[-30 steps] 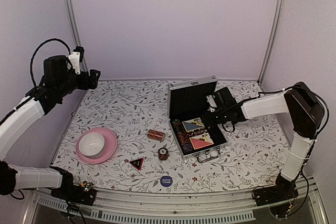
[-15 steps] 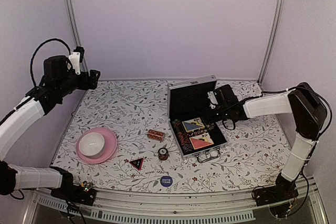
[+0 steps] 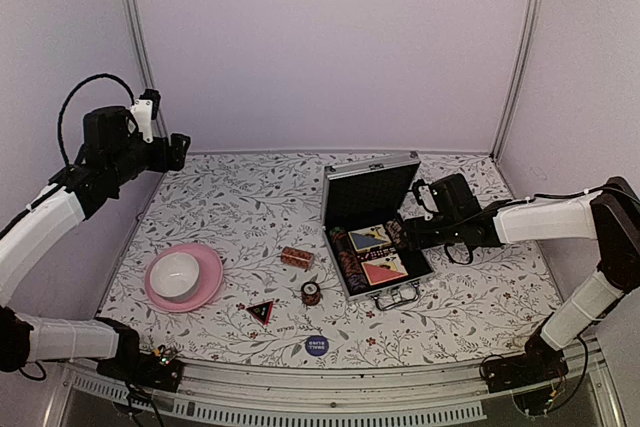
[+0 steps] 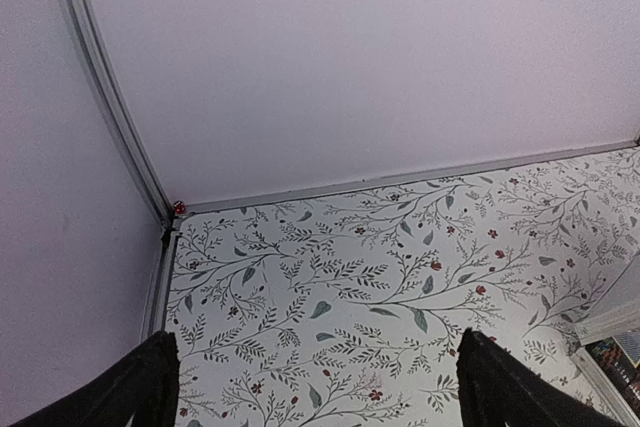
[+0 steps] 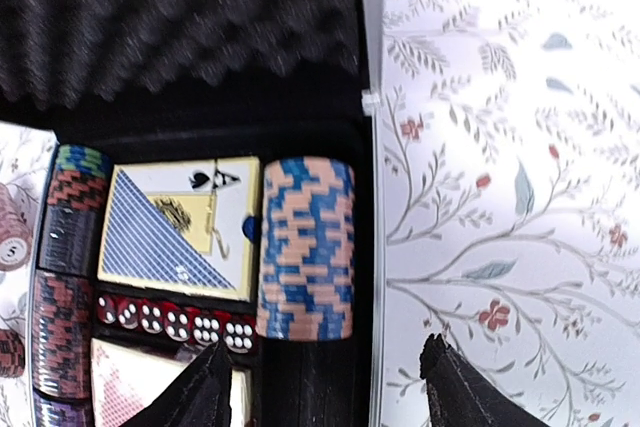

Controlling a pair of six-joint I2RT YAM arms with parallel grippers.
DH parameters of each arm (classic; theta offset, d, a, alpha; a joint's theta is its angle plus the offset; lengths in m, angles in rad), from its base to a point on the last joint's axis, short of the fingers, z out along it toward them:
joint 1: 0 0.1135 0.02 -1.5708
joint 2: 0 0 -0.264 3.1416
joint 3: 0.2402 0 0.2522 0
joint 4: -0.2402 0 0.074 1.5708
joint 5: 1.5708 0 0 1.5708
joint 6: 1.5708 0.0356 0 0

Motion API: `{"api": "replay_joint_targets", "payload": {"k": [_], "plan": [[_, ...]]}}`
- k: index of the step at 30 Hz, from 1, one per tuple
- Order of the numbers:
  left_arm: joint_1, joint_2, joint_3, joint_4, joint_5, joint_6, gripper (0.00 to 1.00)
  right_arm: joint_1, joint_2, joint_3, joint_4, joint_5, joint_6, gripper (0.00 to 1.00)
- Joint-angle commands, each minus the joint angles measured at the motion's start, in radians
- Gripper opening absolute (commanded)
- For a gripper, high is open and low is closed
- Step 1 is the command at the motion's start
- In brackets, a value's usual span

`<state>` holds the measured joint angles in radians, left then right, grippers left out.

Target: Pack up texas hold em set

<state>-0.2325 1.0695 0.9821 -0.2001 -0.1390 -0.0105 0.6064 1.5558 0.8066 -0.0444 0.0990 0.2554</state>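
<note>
The silver case (image 3: 395, 287) lies open with its foam-lined lid (image 3: 366, 195) upright. Inside are two card decks (image 3: 371, 237), rows of striped chips (image 3: 347, 262) and red dice (image 5: 170, 319). A blue-and-tan chip stack (image 5: 305, 247) fills the back part of the slot by the case's right wall. My right gripper (image 3: 407, 233) hovers open over that wall, holding nothing. On the table left of the case lie a small brown box (image 3: 297, 257), a loose chip stack (image 3: 311, 293), a red-black triangle (image 3: 261, 311) and a blue disc (image 3: 317, 345). My left gripper (image 3: 182, 148) hangs open, high at the far left.
A pink plate (image 3: 212, 272) holding a white bowl (image 3: 175, 272) sits at the near left. Metal frame posts stand at both back corners. The case's metal handle (image 3: 397, 296) sticks out toward the near edge. The left wrist view shows patterned tabletop, wall, the gripper's fingertips and a corner of the case.
My right gripper has drawn back from the lid to the case's right wall, and its jaws have opened wider. The lid's top edge sits slightly lower. The left arm has not moved.
</note>
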Motion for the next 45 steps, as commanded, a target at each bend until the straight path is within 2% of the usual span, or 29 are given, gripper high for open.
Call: {"api": "replay_joint_targets", "payload": {"k": [1, 15, 20, 32, 45], "plan": [[0.013, -0.008, -0.009, 0.006, -0.003, 0.009, 0.97, -0.004, -0.031, -0.037, 0.011, 0.003, 0.081, 0.66], [0.012, -0.013, -0.011, 0.007, -0.002, 0.010, 0.97, -0.011, 0.000, -0.013, 0.015, 0.028, 0.097, 0.66], [0.012, -0.006, -0.011, 0.006, 0.008, 0.009, 0.97, -0.012, -0.001, 0.061, 0.012, 0.034, 0.071, 0.67], [0.012, -0.006, -0.011, 0.005, 0.010, 0.009, 0.97, -0.031, 0.131, 0.216, 0.021, 0.047, -0.001, 0.67], [0.012, -0.007, -0.011, 0.006, 0.016, 0.007, 0.97, -0.031, 0.068, 0.122, 0.035, 0.018, 0.051, 0.67]]}}
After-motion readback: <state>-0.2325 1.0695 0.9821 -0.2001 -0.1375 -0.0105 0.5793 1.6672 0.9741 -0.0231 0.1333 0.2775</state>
